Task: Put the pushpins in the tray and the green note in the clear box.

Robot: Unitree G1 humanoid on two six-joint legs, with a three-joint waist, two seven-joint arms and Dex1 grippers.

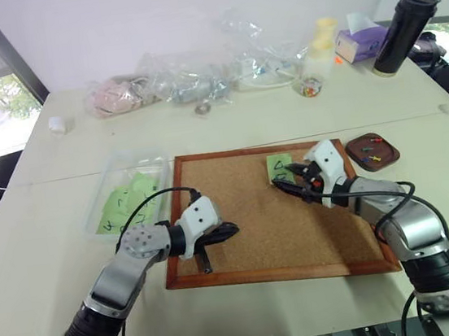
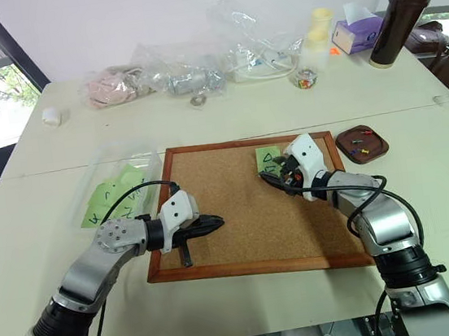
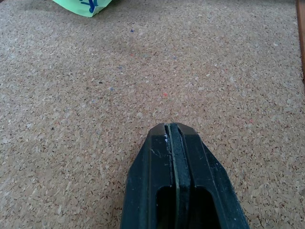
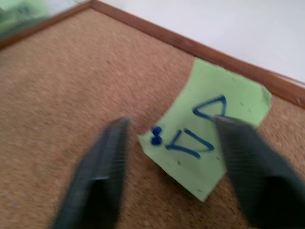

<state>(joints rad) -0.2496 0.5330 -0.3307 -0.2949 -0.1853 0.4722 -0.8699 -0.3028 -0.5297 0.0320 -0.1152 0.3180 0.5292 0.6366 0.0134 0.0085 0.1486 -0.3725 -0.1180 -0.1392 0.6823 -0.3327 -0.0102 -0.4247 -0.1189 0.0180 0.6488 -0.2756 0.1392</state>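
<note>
The green note (image 4: 209,129), marked with a triangle, lies on the cork board (image 1: 250,239) near its far edge. A small dark pushpin (image 4: 156,135) stands in the note's edge. My right gripper (image 1: 282,179) is open and hovers at the note, its fingers (image 4: 107,162) on either side of the pin and the note's near part. The brown tray (image 1: 388,162), just right of the board, holds a few coloured pushpins (image 1: 375,149). Left of the board, the clear box (image 1: 107,178) contains other green notes. My left gripper (image 1: 232,231) is shut, low over the board's near left part.
Clear plastic bags (image 1: 197,77), a jar of beads (image 1: 310,85), a purple tissue box (image 1: 360,40) and a dark tumbler (image 1: 404,31) line the back of the table. A small white object (image 1: 57,125) sits at the far left.
</note>
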